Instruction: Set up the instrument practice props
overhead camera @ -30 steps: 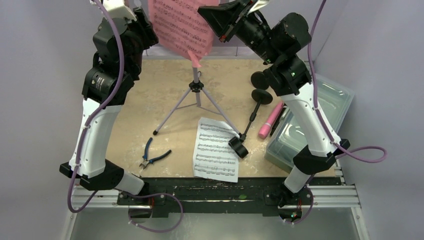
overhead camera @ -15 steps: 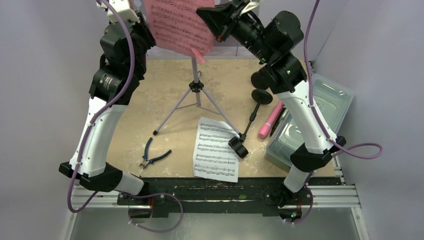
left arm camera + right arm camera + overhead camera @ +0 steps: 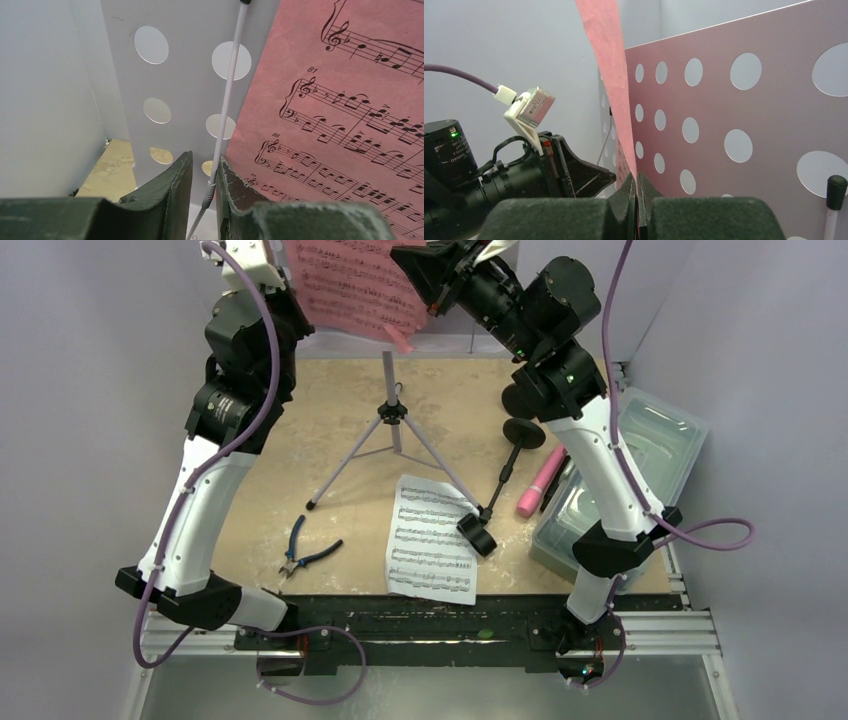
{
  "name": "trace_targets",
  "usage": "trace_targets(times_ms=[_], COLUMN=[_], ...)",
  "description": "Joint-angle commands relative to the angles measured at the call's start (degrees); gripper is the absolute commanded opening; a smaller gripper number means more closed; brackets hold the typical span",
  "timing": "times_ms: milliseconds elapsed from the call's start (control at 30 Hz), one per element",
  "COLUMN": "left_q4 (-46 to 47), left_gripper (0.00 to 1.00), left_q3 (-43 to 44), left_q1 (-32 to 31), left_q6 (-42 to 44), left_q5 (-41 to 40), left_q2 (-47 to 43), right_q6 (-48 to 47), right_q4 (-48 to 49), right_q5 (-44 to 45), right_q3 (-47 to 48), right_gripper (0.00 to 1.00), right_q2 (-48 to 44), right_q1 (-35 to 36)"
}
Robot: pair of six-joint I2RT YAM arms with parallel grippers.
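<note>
Left gripper [image 3: 205, 162]: up over the bench's [image 3: 330, 410] far-left edge. Its jaws are a narrow slit apart and straddle one thin white wire [image 3: 227, 100] in front of the perforated music desk [image 3: 175, 75]. The wire sits against one finger. We don't see both pinching it, so nothing is held.

Pliers [image 3: 305, 552]: one pair, near the front-left edge.

Stand: one. Its tripod [image 3: 392, 415] is mid-bench, toward the far edge. We count two legs clearly and can't make out a third. From overhead the desk is mostly behind the page and cut off by the frame top.

Pink sheet [image 3: 355, 285]: one, against the desk, top cut off.

Right gripper [image 3: 638, 182]: fully closed, pinching the pink sheet's edge.

White sheet [image 3: 432, 538]: one, flat at the front edge, centre.

Round bases: two. One round base [image 3: 523, 433] has its pole [image 3: 503, 475] lying toward the white sheet. A black stub [image 3: 478, 534] at the pole's end touches that sheet's right edge. The second base [image 3: 516, 400] is half hidden by the right arm, and its pole is not visible.

Pink microphone [image 3: 540, 483]: one, lying just right of the pole. A slim dark item beside it is mostly under the arm, so we can't identify it.

Tub [image 3: 655, 440]: one, at the right edge, partly covered by the arm.
</note>
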Motion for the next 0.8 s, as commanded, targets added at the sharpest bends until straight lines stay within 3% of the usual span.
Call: trace_targets(times_ms=[0,200,467,767], left_q4=[3.2,5.7,17.8,32.1], left_gripper=[0.22,0.14,0.0,0.0], left_q3=[-0.6,-2.6,-13.8,-24.3], left_q1=[0.6,0.9,0.9,0.9], left_q6=[1.7,3.2,6.0,10.6], left_q5=[-0.3,-0.4,1.6,2.4], left_q2=[-0.9,-1.4,-7.5,-12.7], right_q6=[-1.6,-2.2,-2.1,-1.7], right_q4=[1.6,1.9,2.0,3.4], right_q5=[0.6,2.3,7.3,8.3], right_q3=[1.8,2.1,2.0,2.6], right_gripper=[0.0,0.0,0.0,0.0], right_q2=[0.1,0.5,0.4,1.0], right_q1=[0.1,0.1,0.1,0.5])
